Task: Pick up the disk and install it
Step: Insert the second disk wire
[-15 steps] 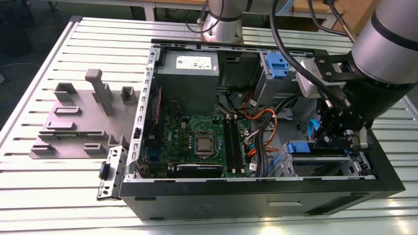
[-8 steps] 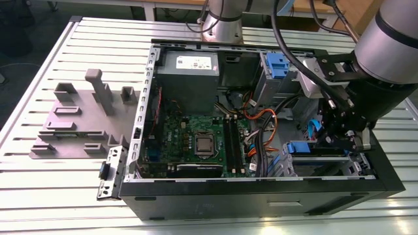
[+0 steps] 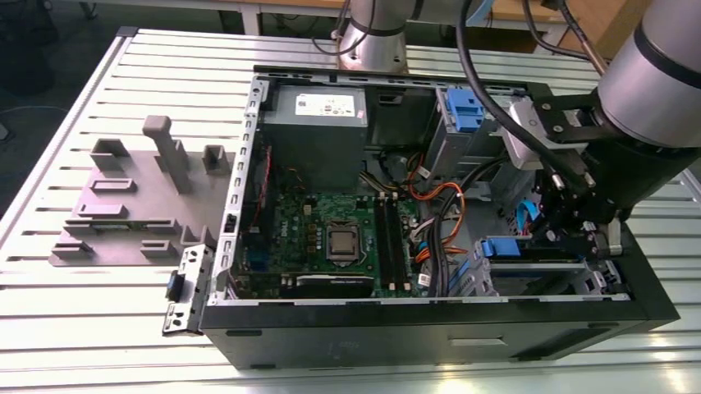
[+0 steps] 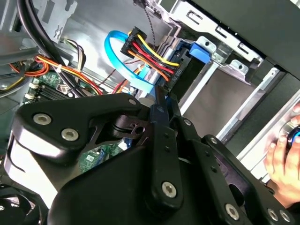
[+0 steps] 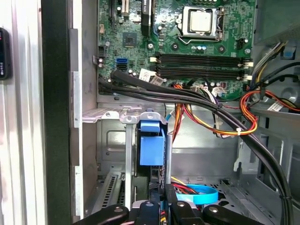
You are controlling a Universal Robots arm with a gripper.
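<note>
An open computer case (image 3: 438,328) lies on a slatted metal table (image 3: 110,328), its whole upper side uncovered. Inside, the green motherboard (image 3: 328,238) is low and flat, leaving open room above it. A grey power supply box (image 3: 318,119) fills the case's far corner at the exterior view's left. Toward the exterior view's right, a tangle of orange, red and black cables (image 5: 211,112) crosses between the motherboard and the metal drive cage (image 3: 537,275). The gripper (image 5: 161,206) sits low at the cage, close to its walls. A blue carrier end (image 5: 152,145) occupies one cage slot. A flat blue ribbon cable (image 4: 129,70) loops just beside the cage.
</note>
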